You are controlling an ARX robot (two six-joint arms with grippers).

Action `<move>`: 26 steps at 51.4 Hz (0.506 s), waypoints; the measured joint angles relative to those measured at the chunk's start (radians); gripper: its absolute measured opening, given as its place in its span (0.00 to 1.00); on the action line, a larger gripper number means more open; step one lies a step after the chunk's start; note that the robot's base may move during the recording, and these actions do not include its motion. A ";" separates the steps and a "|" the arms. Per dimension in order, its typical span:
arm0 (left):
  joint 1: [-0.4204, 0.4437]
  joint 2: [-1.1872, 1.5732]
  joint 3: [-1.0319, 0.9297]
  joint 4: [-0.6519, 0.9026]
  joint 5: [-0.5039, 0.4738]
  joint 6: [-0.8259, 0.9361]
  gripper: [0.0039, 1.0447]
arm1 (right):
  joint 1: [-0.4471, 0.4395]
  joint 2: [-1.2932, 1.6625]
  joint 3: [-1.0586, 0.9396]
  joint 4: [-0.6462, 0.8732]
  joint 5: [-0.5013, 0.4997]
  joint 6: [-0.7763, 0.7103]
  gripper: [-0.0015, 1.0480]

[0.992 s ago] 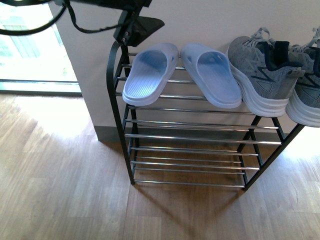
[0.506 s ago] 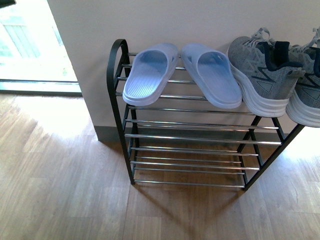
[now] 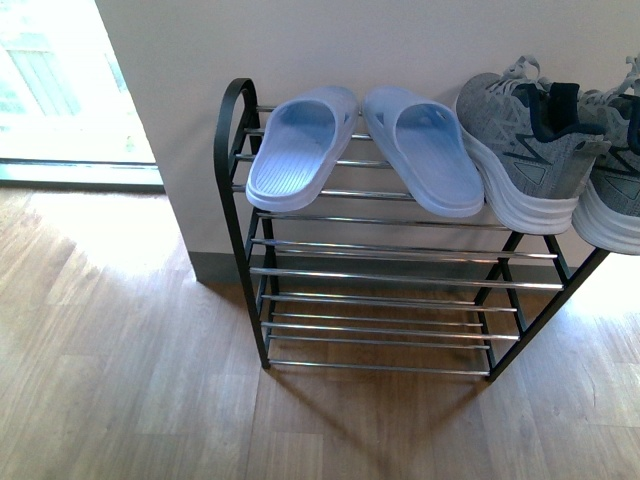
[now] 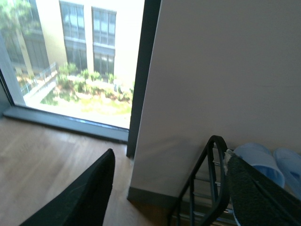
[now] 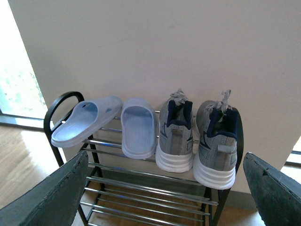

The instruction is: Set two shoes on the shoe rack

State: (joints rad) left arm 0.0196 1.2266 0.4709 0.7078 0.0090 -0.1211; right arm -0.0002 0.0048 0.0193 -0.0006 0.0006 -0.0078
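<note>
Two grey knit shoes with white soles stand side by side on the top tier of the shoe rack (image 3: pixel 380 272), at its right end. One shoe (image 3: pixel 520 150) is fully in the front view, and the other shoe (image 3: pixel 615 200) is cut off by the picture's edge. In the right wrist view both shoes (image 5: pixel 175 136) (image 5: pixel 216 141) show heel-on, toes to the wall. My right gripper (image 5: pixel 162 193) is open and empty, back from the rack (image 5: pixel 141 174). My left gripper (image 4: pixel 171 197) is open and empty, back from the rack's black end frame (image 4: pixel 214 155).
A pair of light blue slippers (image 3: pixel 300 150) (image 3: pixel 425 150) lies on the top tier left of the shoes. The rack stands against a pale wall (image 3: pixel 400 40). A floor-level window (image 3: pixel 60 100) is at the left. Wooden floor (image 3: pixel 120 360) spreads in front.
A black arm part and its cable, at the top left of the front view one second ago, have gone out of view. The shoes and slippers have not moved.
</note>
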 joint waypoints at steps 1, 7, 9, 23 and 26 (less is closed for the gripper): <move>-0.004 -0.006 -0.011 0.013 -0.001 0.010 0.60 | 0.000 0.000 0.000 0.000 0.000 0.000 0.91; -0.018 -0.094 -0.110 0.069 -0.006 0.080 0.38 | 0.000 0.000 0.000 0.000 0.000 0.000 0.91; -0.018 -0.110 -0.131 0.072 -0.009 0.088 0.33 | 0.000 0.000 0.000 0.000 0.000 0.000 0.91; -0.018 -0.258 -0.277 0.063 -0.009 0.107 0.01 | 0.000 0.000 0.000 0.000 0.000 0.000 0.91; -0.018 -0.304 -0.308 0.047 -0.009 0.108 0.01 | 0.000 0.000 0.000 0.000 0.000 0.000 0.91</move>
State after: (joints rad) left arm 0.0017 0.9230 0.1631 0.7544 -0.0002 -0.0128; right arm -0.0002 0.0044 0.0193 -0.0006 0.0006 -0.0074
